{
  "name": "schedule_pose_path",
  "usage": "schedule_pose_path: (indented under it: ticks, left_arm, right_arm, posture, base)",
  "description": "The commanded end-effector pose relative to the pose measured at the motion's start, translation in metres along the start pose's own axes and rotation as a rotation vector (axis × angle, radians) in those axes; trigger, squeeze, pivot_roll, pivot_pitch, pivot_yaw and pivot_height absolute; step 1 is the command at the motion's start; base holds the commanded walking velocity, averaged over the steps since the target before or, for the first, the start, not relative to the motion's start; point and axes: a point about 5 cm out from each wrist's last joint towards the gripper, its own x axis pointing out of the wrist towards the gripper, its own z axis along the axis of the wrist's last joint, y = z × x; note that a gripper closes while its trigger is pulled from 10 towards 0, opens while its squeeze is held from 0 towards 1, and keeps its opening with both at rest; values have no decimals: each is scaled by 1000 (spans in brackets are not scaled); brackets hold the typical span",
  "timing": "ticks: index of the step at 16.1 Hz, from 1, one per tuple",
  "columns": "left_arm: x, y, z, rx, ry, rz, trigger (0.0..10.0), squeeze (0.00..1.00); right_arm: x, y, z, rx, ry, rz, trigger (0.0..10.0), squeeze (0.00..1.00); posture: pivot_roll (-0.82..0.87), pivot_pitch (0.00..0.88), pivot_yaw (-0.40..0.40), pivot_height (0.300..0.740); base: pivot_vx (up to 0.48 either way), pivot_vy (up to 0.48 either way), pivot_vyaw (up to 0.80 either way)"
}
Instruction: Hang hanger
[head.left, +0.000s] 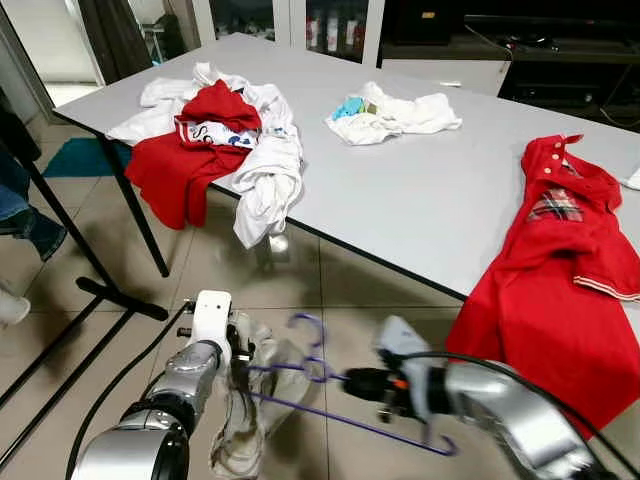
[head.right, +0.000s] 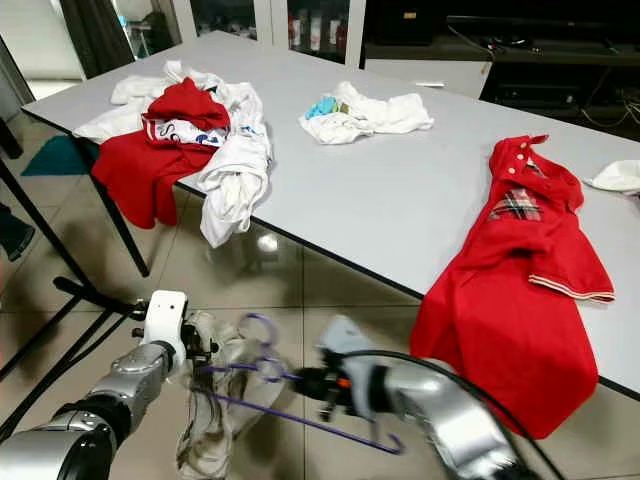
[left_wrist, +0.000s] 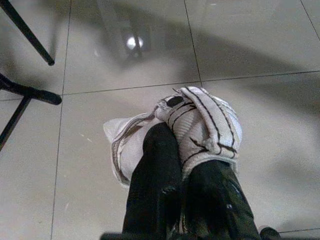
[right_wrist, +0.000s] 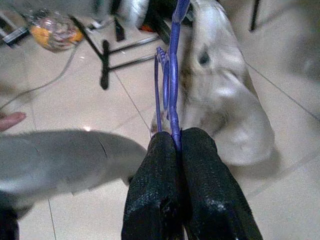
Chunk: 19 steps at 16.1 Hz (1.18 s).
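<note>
The purple hanger (head.left: 330, 385) hangs in the air low over the tiled floor (head.left: 340, 290), in front of the near edge of the grey surface (head.left: 420, 190). Its hook curls upward and its long bar slants down toward the robot's right. The right claw (head.left: 352, 379) has its two black fingers (right_wrist: 200, 185) pressed tight together on the hanger's right shoulder, with the purple wire running up from between them.

Just beside the hanger on the robot's left, a white garment with dark stripes (head.left: 245, 415) hangs bunched and drooping toward the floor. The left claw (head.left: 242, 352) is clamped on it, and in the left wrist view the cloth (left_wrist: 195, 125) is wadded over the closed finger tips. Whether the garment is threaded onto the hanger cannot be told.

On the surface above, a heap of red and white clothes (head.left: 215, 135) sits at the near left corner, with red and white pieces spilling over the near edge. A smaller white bundle with a bit of blue (head.left: 390, 113) lies toward the far edge, well apart from the heap. A red polo shirt (head.left: 565, 270) lies along the right side, its lower part hanging off the near edge.

Black stand legs (head.left: 90, 285) cross the floor on the left, where part of a person's leg and shoe (head.left: 15, 240) shows at the edge.
</note>
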Motion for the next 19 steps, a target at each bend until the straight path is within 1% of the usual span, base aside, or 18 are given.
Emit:
schedule_pose_path:
  ticks: [1,2,3,4,5,6,10,13,16,18,19]
  left_arm:
    - [1,2,11,9,-36,0,10000,0]
    - [1,2,11,10,-36,1,10000,0]
    - [1,2,11,10,-38,1,10000,0]
    - [1,2,12,10,-39,1,10000,0]
    - [2,2,12,10,-41,0,10000,0]
    - [2,2,13,9,-43,0,10000,0]
    - [1,2,12,8,-43,-1,10000,0]
    - [1,1,12,8,-42,-5,10000,0]
    - [2,0,12,6,-43,-8,10000,0]
    - [1,1,11,5,-41,-6,10000,0]
    - [1,1,11,6,-40,-5,10000,0]
  right_arm:
    - [2,-3,0,-6,24,-16,10000,0]
    - [7,-5,0,3,30,-27,10000,0]
    - [14,-10,-1,10,46,-58,10000,0]
    - [16,-13,-2,14,54,-82,10000,0]
    - [17,-21,-3,33,67,-137,10000,0]
    - [17,-25,-3,33,71,-158,10000,0]
    - [13,-33,-3,50,63,-214,10000,0]
    - [11,-33,-2,59,43,-212,10000,0]
    - [4,-28,2,48,8,-169,10000,0]
    - [-9,-24,6,32,-26,-132,10000,0]
    - [-12,-21,5,19,-29,-111,10000,0]
  posture:
    - [-138,0,49,740]
    - [-136,0,49,740]
    - [-134,0,50,740]
    - [-132,0,50,740]
    - [-128,0,49,740]
    - [-128,0,49,740]
    - [-132,0,50,740]
    - [-135,0,48,740]
    - [-135,0,48,740]
    - [-135,0,47,740]
    - [-137,0,48,740]
  base:
    - [0,0,0]
    - [0,0,0]
    - [0,0,0]
    - [0,0,0]
    - [0,0,0]
    - [0,0,0]
    - [0,0,0]
    - [0,0,0]
    - [0,0,0]
    - [0,0,0]
    - [0,0,0]
